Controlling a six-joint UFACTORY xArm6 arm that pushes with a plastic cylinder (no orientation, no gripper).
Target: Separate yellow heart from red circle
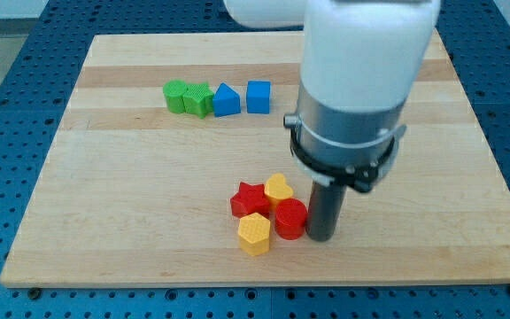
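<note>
Red star, yellow hexagon block cluster's left; right side open.

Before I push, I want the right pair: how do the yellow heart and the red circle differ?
The yellow heart is yellow and lobed; the red circle is red and round. The heart lies nearer the view's top, the circle below it, right beside my tip. Both touch in one cluster.

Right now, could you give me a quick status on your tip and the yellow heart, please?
My tip beside red circle, view's right. Yellow heart touching red circle, not separated. Red star, yellow hexagon crowd them.
</note>
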